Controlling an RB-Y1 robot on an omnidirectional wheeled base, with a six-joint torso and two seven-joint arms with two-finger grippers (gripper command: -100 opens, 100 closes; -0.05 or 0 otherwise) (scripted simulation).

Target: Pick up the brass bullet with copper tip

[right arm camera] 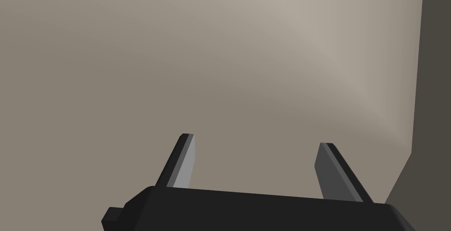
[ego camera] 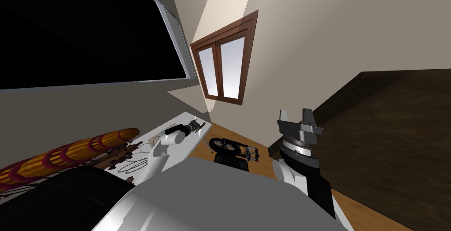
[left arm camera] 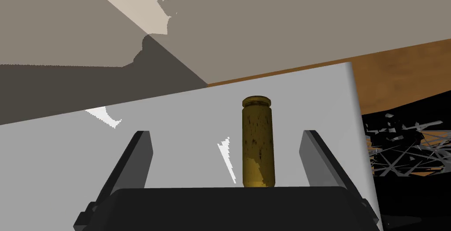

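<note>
The bullet, a mottled brass cylinder with a rimmed end pointing away from my hand, rests on the pale grey table. It sits between the fingers of my left gripper, nearer one finger, and neither finger touches it. The fingers stand open; its near end is hidden behind the gripper body. In the head view the left gripper reaches over the table's far corner. My right gripper is raised at my right side, open and holding nothing.
The table's edge lies just past the bullet, with wooden floor beyond. A long orange and red striped object and looped wires lie on the table nearer me. A dark round device sits on the floor.
</note>
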